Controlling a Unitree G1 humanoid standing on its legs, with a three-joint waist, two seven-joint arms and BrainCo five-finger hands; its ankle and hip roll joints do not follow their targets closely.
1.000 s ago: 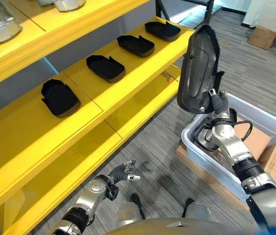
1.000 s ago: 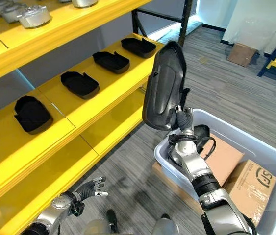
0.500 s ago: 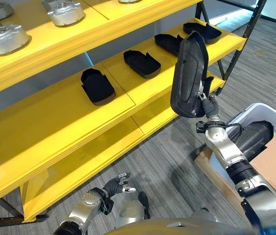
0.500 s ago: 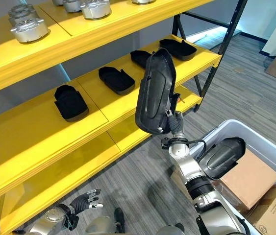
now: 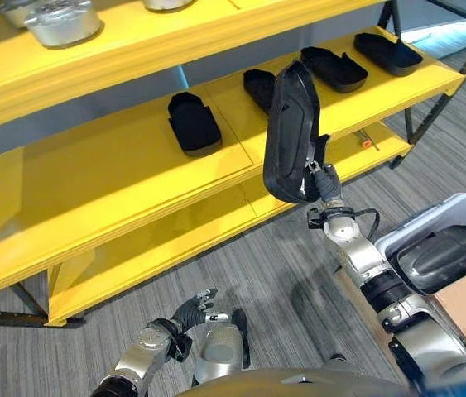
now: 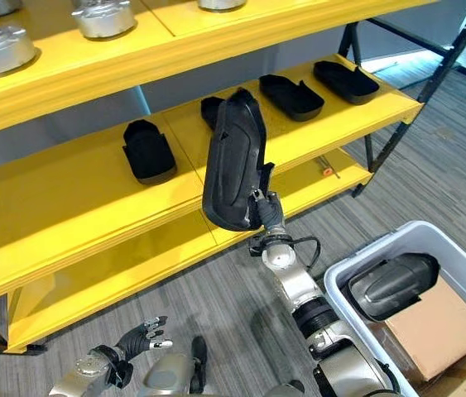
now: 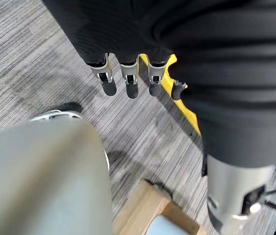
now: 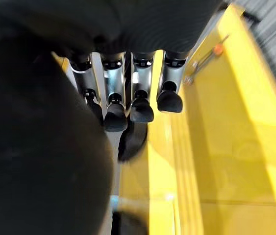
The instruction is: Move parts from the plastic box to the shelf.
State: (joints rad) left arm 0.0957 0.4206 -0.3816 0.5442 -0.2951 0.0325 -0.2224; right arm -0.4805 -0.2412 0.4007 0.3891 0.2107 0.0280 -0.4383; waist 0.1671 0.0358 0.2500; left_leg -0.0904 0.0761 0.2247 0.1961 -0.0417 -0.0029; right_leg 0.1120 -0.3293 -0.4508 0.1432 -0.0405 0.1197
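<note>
My right hand (image 5: 322,179) is shut on the lower end of a long black moulded part (image 5: 290,136) and holds it upright in front of the yellow shelf's middle level (image 5: 125,169). In the right wrist view its fingers (image 8: 141,105) lie along the dark part (image 8: 35,147). Several similar black parts (image 5: 194,122) lie in a row on that level. The grey plastic box (image 5: 427,217) stands on a cardboard box at the right with another black part (image 5: 438,256) in it. My left hand (image 5: 198,306) hangs open low over the floor, its fingers (image 7: 130,81) straight.
Round metal parts (image 6: 100,16) sit on the upper shelf. A cardboard box (image 6: 435,331) lies inside the plastic box. A small orange-tipped item (image 5: 367,142) rests on the lower level. A black shelf leg (image 6: 381,136) stands at the shelf's right end.
The camera has turned toward the shelf. My right hand has carried the black part away from above the plastic box to the front of the shelf's middle level. The left hand stays low.
</note>
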